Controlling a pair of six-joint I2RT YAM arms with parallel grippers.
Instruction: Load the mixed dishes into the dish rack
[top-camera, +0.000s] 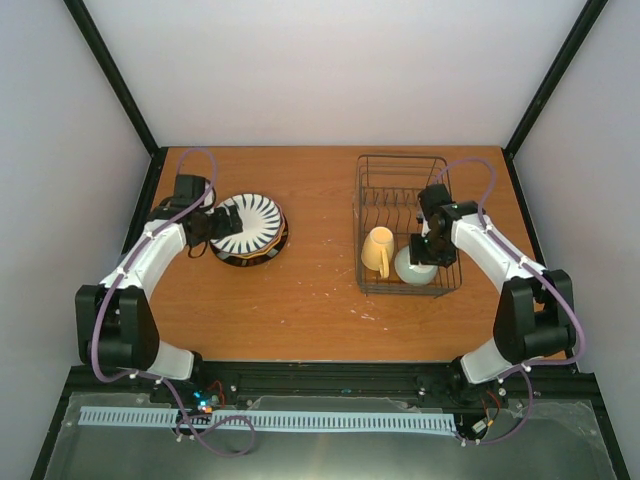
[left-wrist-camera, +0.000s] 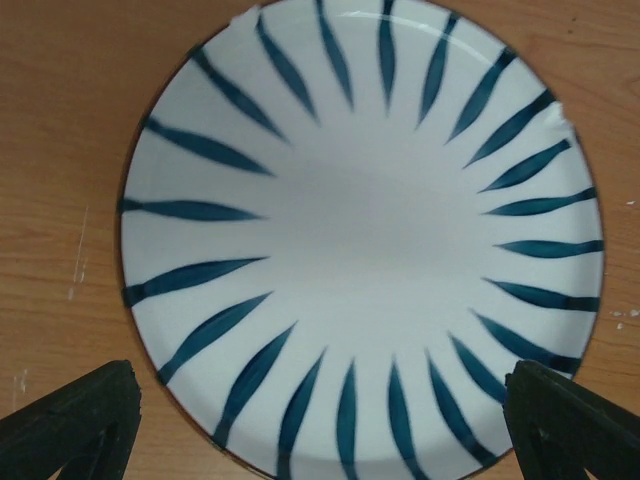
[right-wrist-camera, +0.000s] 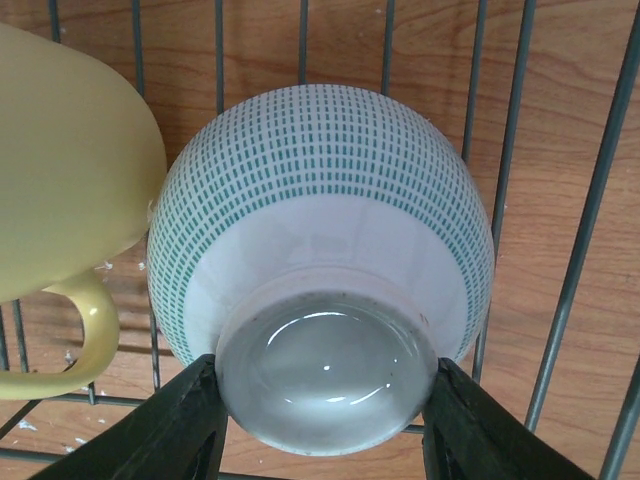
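A white plate with dark radial stripes (top-camera: 248, 225) (left-wrist-camera: 360, 230) lies on top of a stack at the table's left, and a dark plate rim (top-camera: 252, 259) shows beneath it. My left gripper (top-camera: 213, 229) (left-wrist-camera: 320, 385) hovers over the plate's left edge, open, one finger at each side. In the dish rack (top-camera: 390, 175) a yellow mug (top-camera: 377, 250) (right-wrist-camera: 70, 160) lies next to an upside-down mint-green patterned bowl (top-camera: 412, 266) (right-wrist-camera: 320, 180). My right gripper (top-camera: 430, 248) (right-wrist-camera: 327, 375) is shut on the bowl's foot ring, both fingers touching it.
The rack's upright dividers (top-camera: 392, 208) fill its far half, and its wires (right-wrist-camera: 590, 200) run close round the bowl. Bare wooden table (top-camera: 310, 270) lies between the plate stack and the rack. Black frame posts stand at the table's far corners.
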